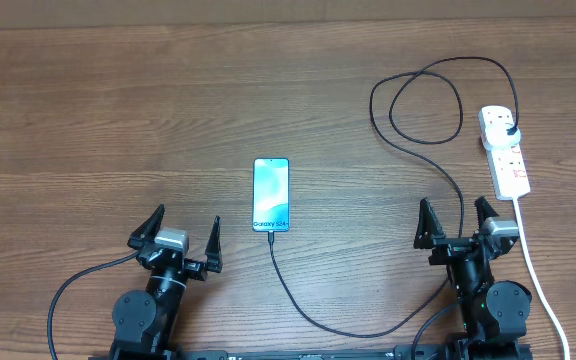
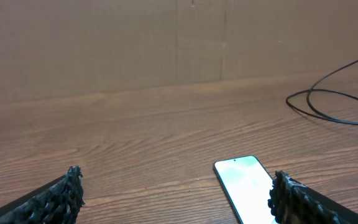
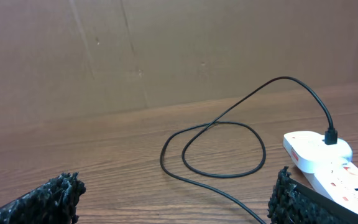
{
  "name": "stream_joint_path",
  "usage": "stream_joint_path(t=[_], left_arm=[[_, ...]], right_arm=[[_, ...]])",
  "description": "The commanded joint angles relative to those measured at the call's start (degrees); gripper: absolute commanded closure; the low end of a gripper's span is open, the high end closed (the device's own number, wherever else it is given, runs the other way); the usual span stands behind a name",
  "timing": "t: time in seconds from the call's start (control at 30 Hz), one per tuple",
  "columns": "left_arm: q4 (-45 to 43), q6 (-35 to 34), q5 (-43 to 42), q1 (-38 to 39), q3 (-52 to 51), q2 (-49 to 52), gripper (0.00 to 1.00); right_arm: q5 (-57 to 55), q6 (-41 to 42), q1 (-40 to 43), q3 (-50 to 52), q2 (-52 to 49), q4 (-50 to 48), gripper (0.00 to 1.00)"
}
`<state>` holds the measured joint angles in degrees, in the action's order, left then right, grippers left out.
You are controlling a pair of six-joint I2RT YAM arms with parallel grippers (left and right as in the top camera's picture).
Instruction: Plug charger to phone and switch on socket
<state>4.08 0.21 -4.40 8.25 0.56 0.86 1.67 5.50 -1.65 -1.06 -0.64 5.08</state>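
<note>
The phone [image 1: 271, 194] lies flat mid-table with its light-blue screen lit; it also shows at the lower right of the left wrist view [image 2: 246, 185]. The black charger cable [image 1: 430, 142] loops at the back right, runs forward past my right arm and curves round to the phone's near end, where its tip meets the phone. Its plug [image 1: 509, 131] sits in the white socket strip [image 1: 503, 150], seen also in the right wrist view [image 3: 325, 158]. My left gripper [image 1: 178, 240] is open and empty, left of the phone. My right gripper [image 1: 458, 225] is open and empty, near the strip.
The strip's thick white cord [image 1: 540, 280] runs forward along the right side, past my right arm. A cardboard wall [image 2: 166, 43] stands behind the wooden table [image 1: 118, 120].
</note>
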Motion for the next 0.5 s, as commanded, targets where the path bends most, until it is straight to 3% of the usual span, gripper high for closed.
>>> stream_joint_path(t=[0.0,0.47], left_arm=[[0.04,1.09,0.39,-0.02,-0.31,-0.55,0.0],[0.04,1.09,0.39,-0.02,-0.31,-0.55,0.0]], right_arm=[[0.57,-1.18,-0.37,0.63,0.48,-0.33,0.0],[0.61,-2.78,-0.39,0.63,0.48,-0.33,0.0]])
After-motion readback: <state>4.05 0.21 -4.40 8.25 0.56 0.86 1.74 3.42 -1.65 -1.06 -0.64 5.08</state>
